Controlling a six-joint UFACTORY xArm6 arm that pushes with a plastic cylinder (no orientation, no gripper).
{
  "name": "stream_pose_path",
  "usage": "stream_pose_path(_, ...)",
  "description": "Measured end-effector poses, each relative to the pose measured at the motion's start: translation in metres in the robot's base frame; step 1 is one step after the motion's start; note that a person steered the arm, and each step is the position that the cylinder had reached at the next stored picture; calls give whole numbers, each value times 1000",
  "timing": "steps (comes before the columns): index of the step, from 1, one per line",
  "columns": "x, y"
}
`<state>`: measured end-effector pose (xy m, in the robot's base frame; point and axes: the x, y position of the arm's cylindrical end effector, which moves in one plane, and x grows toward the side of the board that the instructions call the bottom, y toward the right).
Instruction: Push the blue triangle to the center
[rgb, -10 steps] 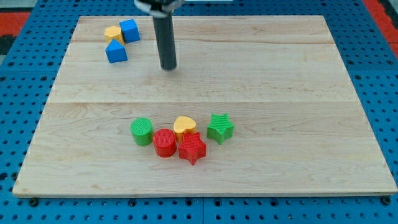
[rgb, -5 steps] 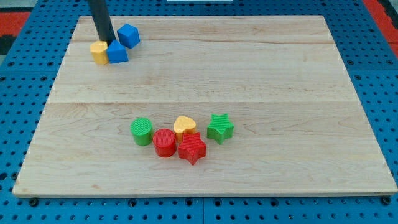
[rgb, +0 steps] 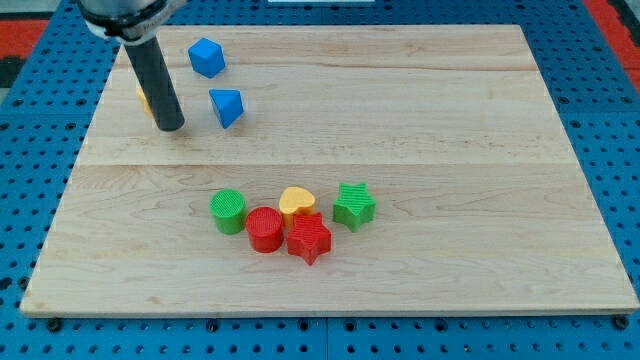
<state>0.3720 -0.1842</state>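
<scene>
The blue triangle lies on the wooden board at the upper left, apart from the other blocks. My tip rests on the board left of the blue triangle, with a gap between them. A blue cube sits above the triangle near the board's top edge. A yellow block is mostly hidden behind the rod; only a sliver shows.
A cluster sits below the board's middle: a green cylinder, a red cylinder, a red star, a yellow heart and a green star. A blue pegboard surrounds the board.
The blue triangle has slid right and down, away from the yellow block. My tip moved from the top edge down to the triangle's left. The yellow block is now hidden behind the rod.
</scene>
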Motion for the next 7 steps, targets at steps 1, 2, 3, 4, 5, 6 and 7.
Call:
stream_pose_path(1,-18,34)
stream_pose_path(2,-27,65)
stream_pose_path(3,-45,81)
stream_pose_path(4,-51,104)
stream_pose_path(5,-26,126)
stream_pose_path(6,-20,136)
stream_pose_path(7,-48,122)
